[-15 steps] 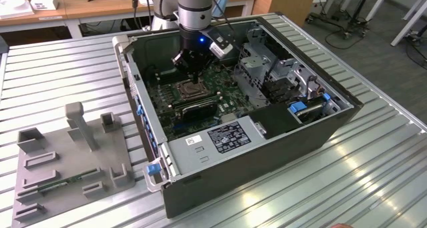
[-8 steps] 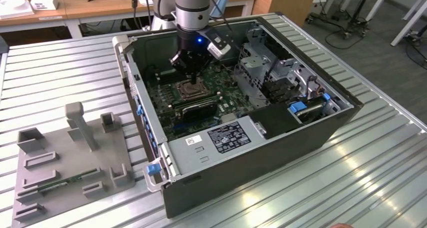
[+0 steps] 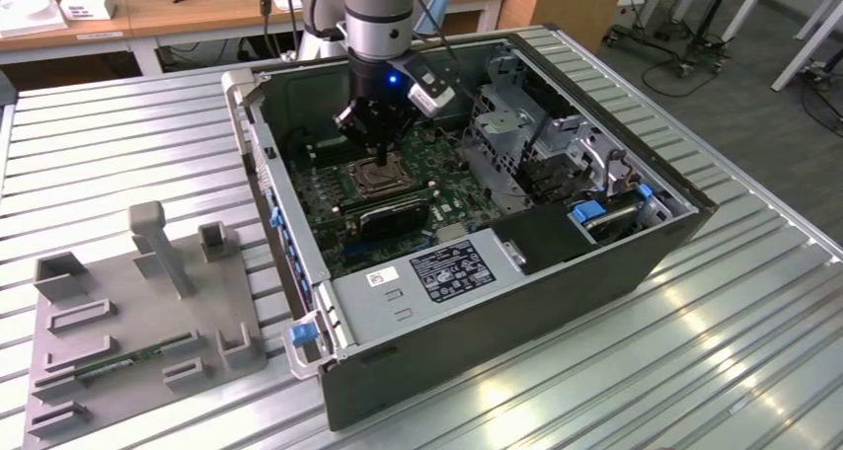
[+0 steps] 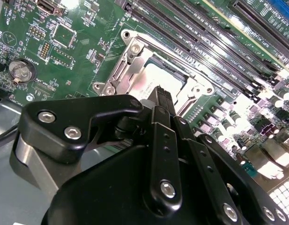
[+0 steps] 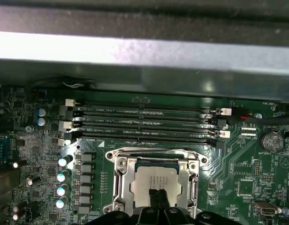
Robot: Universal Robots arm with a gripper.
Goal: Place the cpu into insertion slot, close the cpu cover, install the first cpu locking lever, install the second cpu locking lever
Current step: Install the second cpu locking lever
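Silvery cpu (image 5: 156, 182) is sitting flat in the insertion slot (image 5: 117, 185) on the green board (image 5: 238, 164), with the cpu cover (image 5: 190, 174) down around it, framing the chip through its window. My gripper (image 5: 158, 199) is right over the chip, fingers pinched together with the tips at its top, though actual contact is hard to call. Memory slots (image 5: 144, 123) run just beside the socket, all inside the open computer case (image 3: 435, 282) on the metal worktop (image 3: 737, 351).

Exterior view high, far; both wrist views near cpu (image 5: 156, 183).
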